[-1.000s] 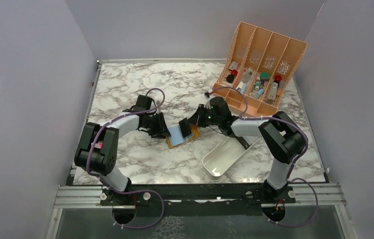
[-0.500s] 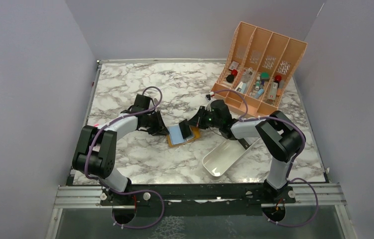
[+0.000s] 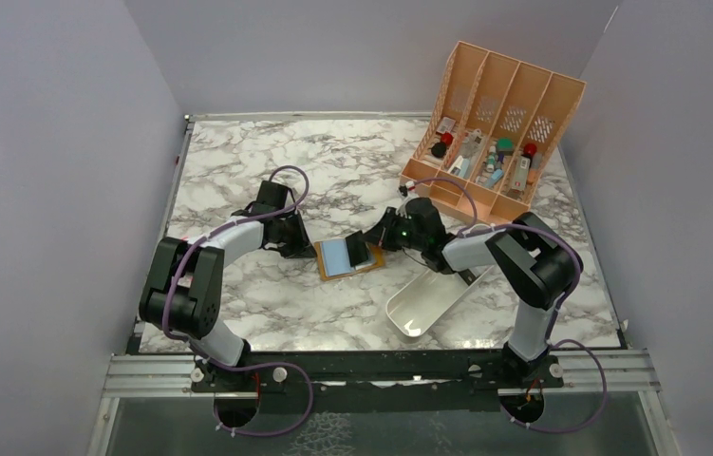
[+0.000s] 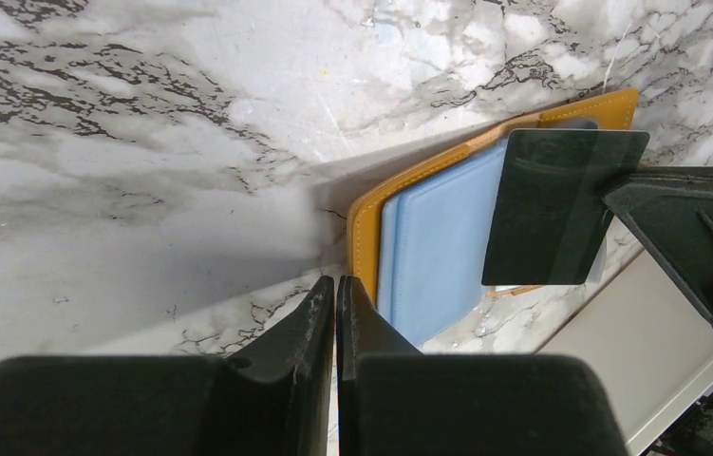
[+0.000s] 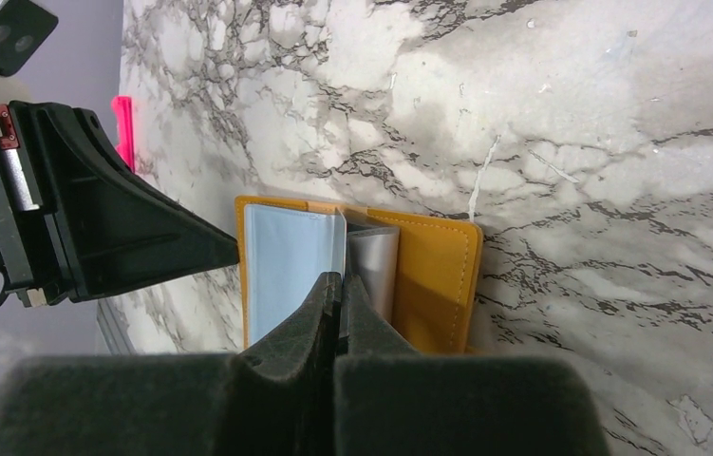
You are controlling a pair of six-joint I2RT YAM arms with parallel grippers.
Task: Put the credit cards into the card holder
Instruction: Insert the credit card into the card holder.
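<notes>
The card holder lies open and flat on the marble table, just left of centre in the top view, between the two grippers. It is mustard-orange with a stitched rim and looks like leather. A pale blue-grey inner pocket covers most of its left half (a second pale edge shows beside it, though I cannot tell if that is a card). The right gripper has its fingers pinched on a black credit card, holding it above the blue pocket. The left gripper sits at the holder's left edge, fingers pressed together. A white tray lies at lower right.
</notes>
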